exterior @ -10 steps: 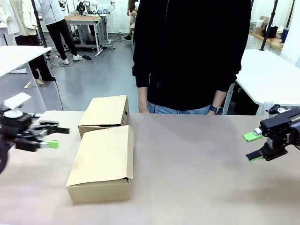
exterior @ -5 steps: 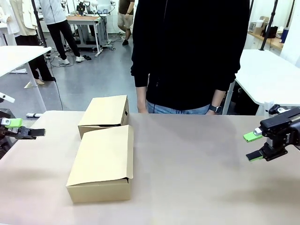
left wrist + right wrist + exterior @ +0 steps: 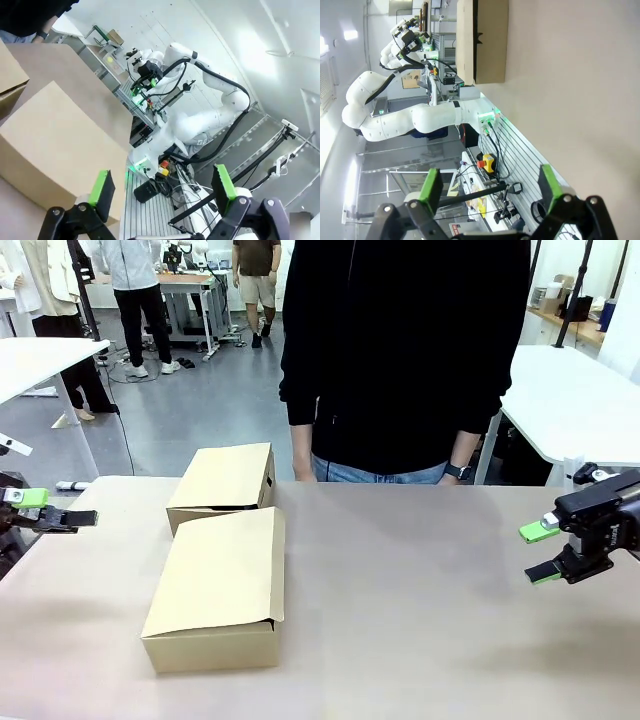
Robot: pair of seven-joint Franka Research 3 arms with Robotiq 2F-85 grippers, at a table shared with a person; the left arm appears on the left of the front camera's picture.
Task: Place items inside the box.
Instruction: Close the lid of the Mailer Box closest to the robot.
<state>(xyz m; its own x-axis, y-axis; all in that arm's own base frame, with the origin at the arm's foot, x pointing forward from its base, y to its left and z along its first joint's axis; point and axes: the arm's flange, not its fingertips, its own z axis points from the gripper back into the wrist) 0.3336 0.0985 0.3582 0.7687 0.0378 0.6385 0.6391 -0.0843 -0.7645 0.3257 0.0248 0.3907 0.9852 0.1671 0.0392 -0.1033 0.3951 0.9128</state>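
I'm working in what looks like a robotics lab: white worktables (image 3: 575, 400) left and right, a far bench (image 3: 185, 282) crowded with equipment, a grey polished floor (image 3: 200, 400), and people standing about in the far left.

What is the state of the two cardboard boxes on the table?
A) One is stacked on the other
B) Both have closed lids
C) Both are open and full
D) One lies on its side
B: the near box and the far box both show flat closed lids, side by side.
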